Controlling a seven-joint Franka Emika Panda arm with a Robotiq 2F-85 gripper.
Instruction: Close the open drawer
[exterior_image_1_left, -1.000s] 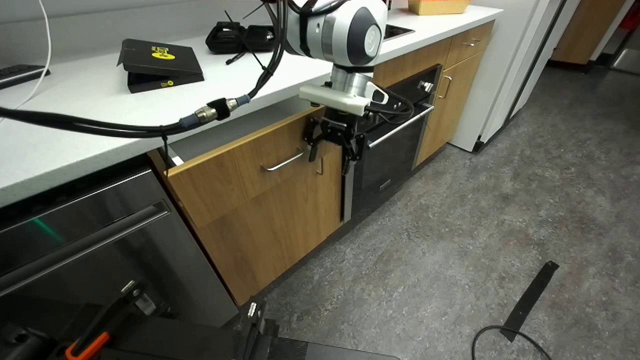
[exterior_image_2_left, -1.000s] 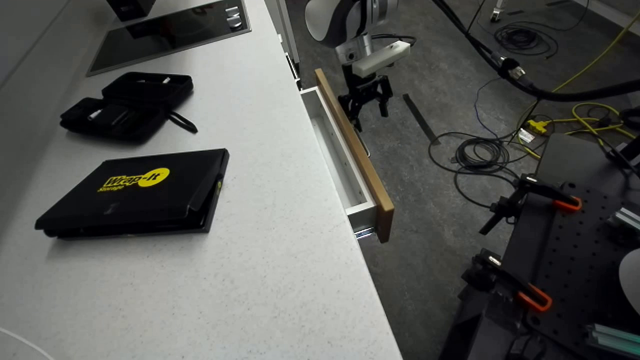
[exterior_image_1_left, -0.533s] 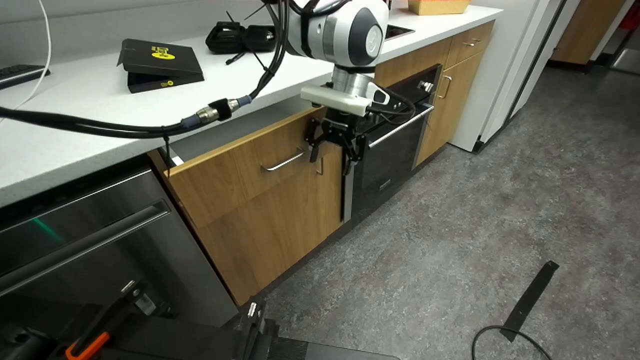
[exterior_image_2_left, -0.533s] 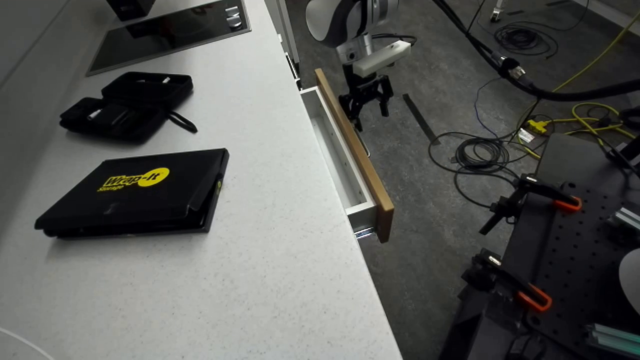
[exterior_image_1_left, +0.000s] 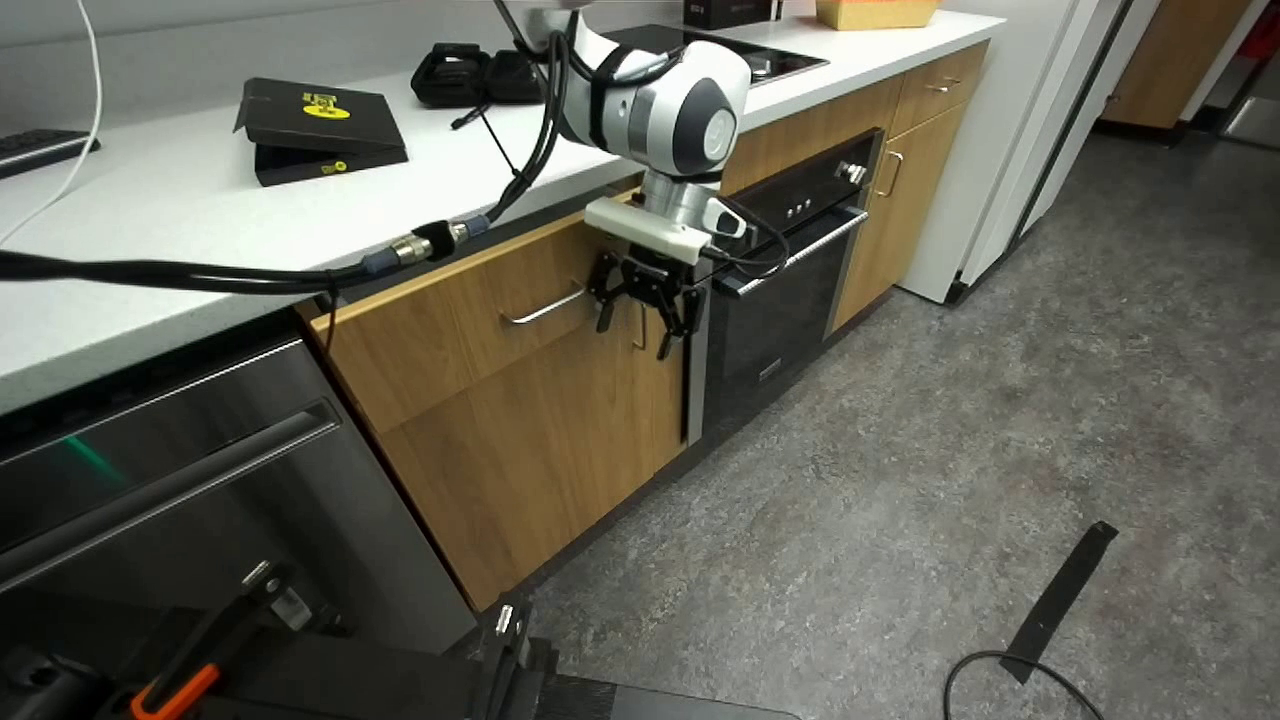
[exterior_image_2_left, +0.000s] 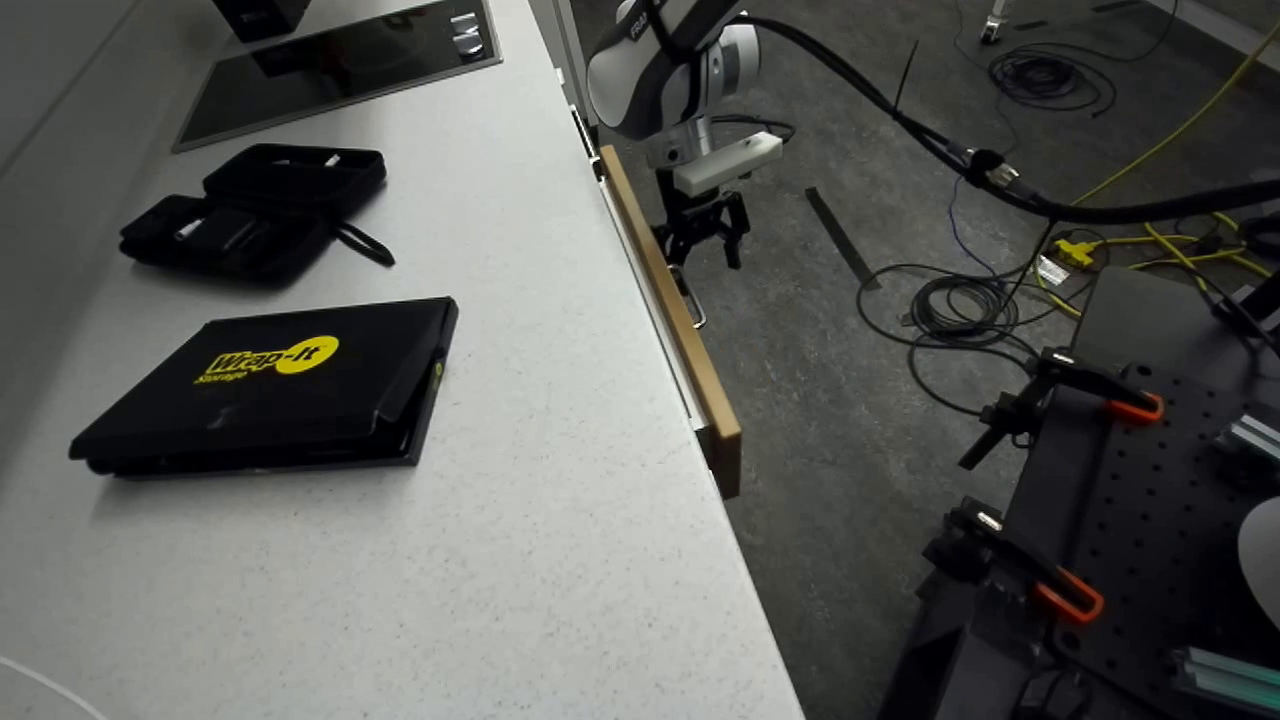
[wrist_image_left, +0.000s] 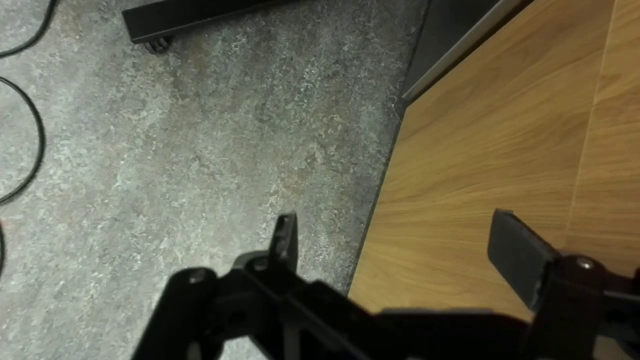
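The drawer (exterior_image_1_left: 440, 340) has a light wood front and a silver bar handle (exterior_image_1_left: 545, 308). It stands slightly open. In an exterior view, only a thin strip of its white inner box shows between the drawer front (exterior_image_2_left: 685, 345) and the counter. My gripper (exterior_image_1_left: 634, 333) points down, outside the drawer front, near its oven-side end and beside the handle. One finger side is at the front (exterior_image_2_left: 703, 265); exact contact is hard to tell. In the wrist view my gripper (wrist_image_left: 395, 220) is open with nothing between its fingers; the wood cabinet door (wrist_image_left: 480, 190) and floor lie below.
The black oven (exterior_image_1_left: 790, 290) with its long handle adjoins on one side, a steel dishwasher (exterior_image_1_left: 230, 470) on the other. A black box (exterior_image_2_left: 270, 390) and a black case (exterior_image_2_left: 260, 210) lie on the counter (exterior_image_2_left: 540, 420). A dark table with clamps (exterior_image_2_left: 1130, 530) stands opposite.
The drawer has slid inward and its open gap has narrowed from wide to thin. My gripper and arm have moved toward the counter with it. The gripper stays open.
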